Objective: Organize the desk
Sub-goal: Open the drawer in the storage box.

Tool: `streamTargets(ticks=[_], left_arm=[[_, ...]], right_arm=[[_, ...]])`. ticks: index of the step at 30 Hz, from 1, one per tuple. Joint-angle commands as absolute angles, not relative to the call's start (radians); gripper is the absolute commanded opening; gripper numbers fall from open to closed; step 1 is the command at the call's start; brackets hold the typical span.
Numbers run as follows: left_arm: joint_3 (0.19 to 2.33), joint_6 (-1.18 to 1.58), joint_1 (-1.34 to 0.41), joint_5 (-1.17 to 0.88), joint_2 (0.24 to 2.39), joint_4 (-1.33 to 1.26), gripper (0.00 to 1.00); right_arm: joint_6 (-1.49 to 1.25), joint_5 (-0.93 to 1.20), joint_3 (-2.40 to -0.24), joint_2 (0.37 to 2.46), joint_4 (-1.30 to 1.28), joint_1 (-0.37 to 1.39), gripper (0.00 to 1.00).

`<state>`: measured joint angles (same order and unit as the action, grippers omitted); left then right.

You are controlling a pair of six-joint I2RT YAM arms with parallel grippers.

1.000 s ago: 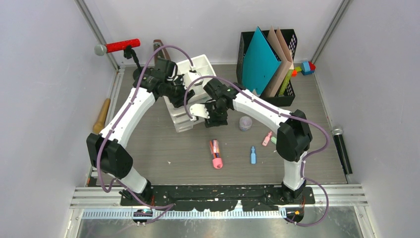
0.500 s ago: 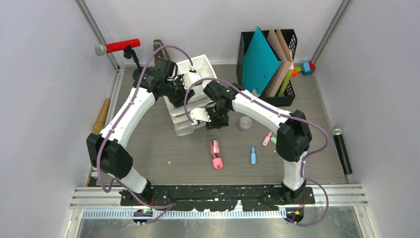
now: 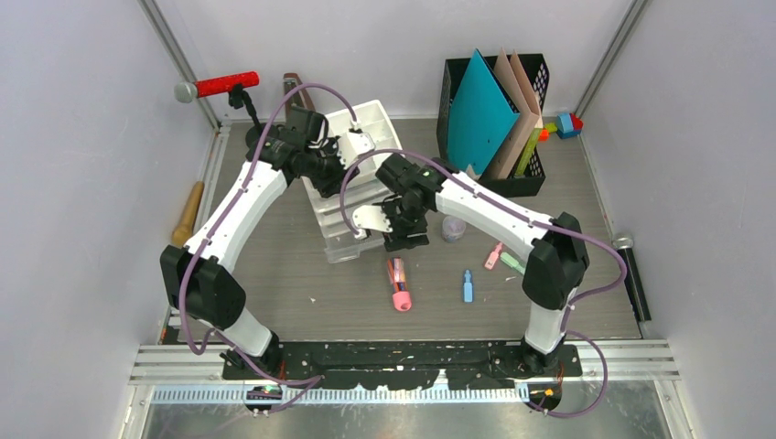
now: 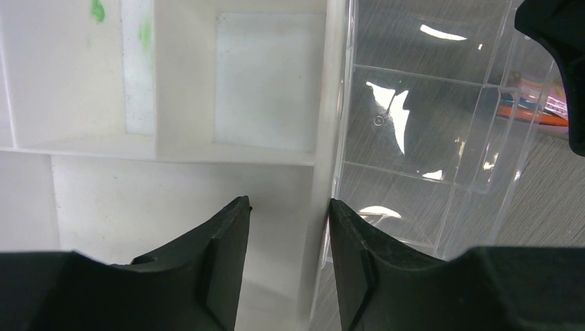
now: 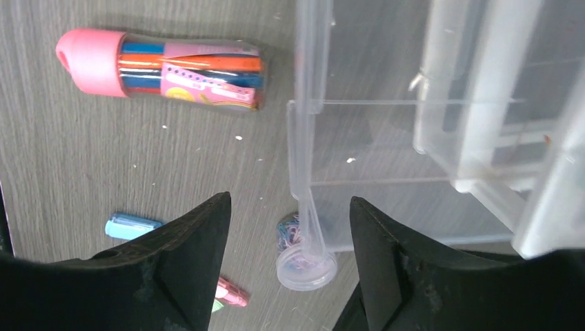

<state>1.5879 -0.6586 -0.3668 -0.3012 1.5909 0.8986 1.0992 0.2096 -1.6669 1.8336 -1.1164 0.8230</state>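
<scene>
Left gripper [image 4: 286, 207] straddles the side wall of the white tray [image 4: 269, 89], can't tell if it's actually pinching, right gripper [image 5: 286, 203] hangs wide open around the rim of the clear drawer [image 5: 372, 152], all on the wood-grain desk [image 3: 302, 274] boxed in by lavender walls [image 3: 82, 183].

The desk [image 3: 293, 274] was a flat, rectangular, grey-brown wood-grain tabletop, level, bounded by pale lavender walls [image 3: 73, 183] and a near-edge metal rail [image 3: 403, 364].

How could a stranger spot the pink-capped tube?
Find the white drawer unit on the desk. Just nearer the arms' bases lies a clear tube of coloured pens. Its fat pink cap sets it apart from the smaller loose items beside it.
</scene>
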Motion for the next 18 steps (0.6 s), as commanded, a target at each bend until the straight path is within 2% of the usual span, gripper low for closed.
streamTargets(ticks=[1,10,18], left_arm=[[1.557,-0.637,-0.339,-0.182,1.651,0.997,0.47],[1.554,-0.583,-0.338,-0.198,1.63,0.97,0.49],[1.55,-0.559,-0.338,-0.186,1.622,0.951,0.53]], right_arm=[[0.972,0.185,-1.704,1.747,-1.011,0.822,0.72],[0.709,0.216,-1.685,1.643,-0.933,0.753,0.75],[0.593,0.28,-1.44,1.464,-0.901,0.561,0.75]])
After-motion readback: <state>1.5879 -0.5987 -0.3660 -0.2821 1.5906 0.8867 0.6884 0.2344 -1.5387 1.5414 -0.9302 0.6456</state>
